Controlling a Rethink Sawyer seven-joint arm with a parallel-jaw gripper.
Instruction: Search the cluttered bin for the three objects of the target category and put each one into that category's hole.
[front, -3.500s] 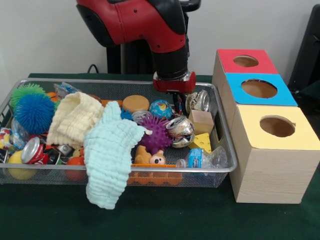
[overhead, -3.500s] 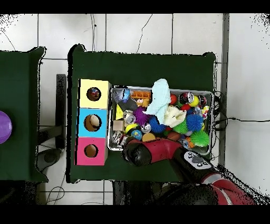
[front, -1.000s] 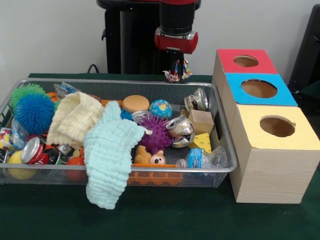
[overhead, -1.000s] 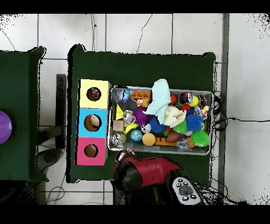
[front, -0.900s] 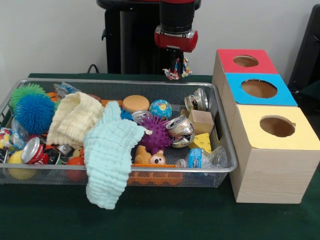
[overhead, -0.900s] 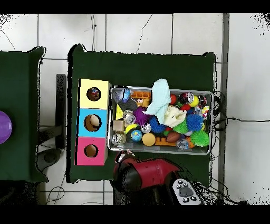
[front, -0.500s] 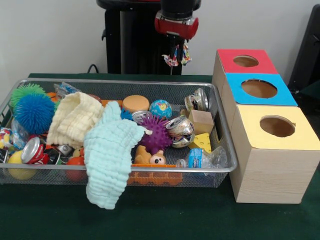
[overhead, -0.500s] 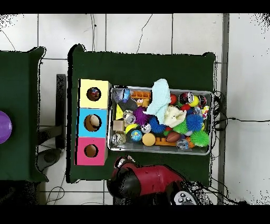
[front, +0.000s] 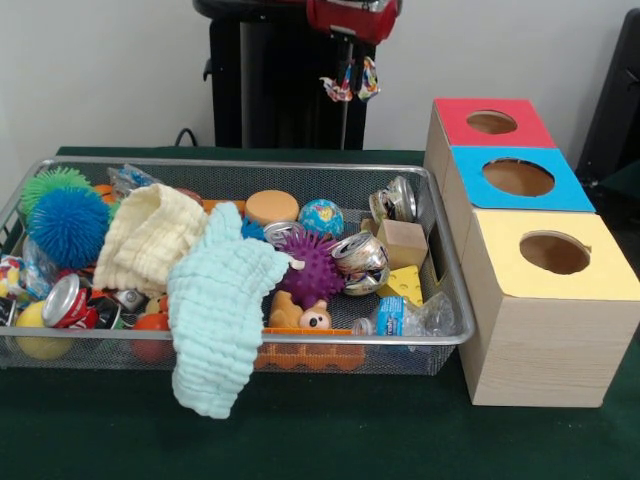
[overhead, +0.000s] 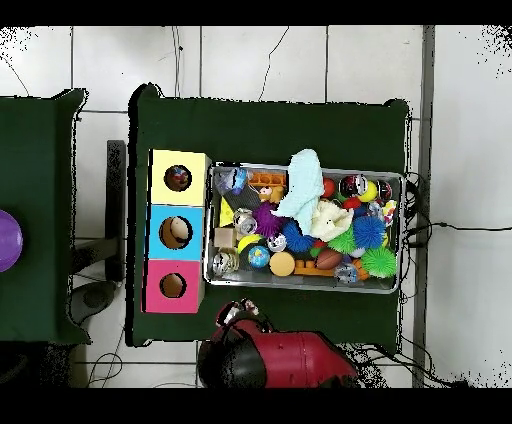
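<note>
Your gripper has climbed again since half a second ago: in the front view only its red collar shows at the top edge, where a moment earlier more of the black wrist was visible. The fingers are closed on a small crumpled multicoloured wrapper, which hangs below them, higher than it hung before and well above the far rim of the wire bin. It hangs clear of everything, off the bin's far right corner and short of the red-topped box.

From overhead you see the arm drawn further back toward the worktop's edge beside the robot, outside the bin.

Nothing in the bin has shifted: the pale green cloth is draped over the near rim, the purple spiky ball sits mid-bin, and the crushed can lies beside the wooden cube. The blue-topped box and yellow-topped box stand in line along the bin's right side.
</note>
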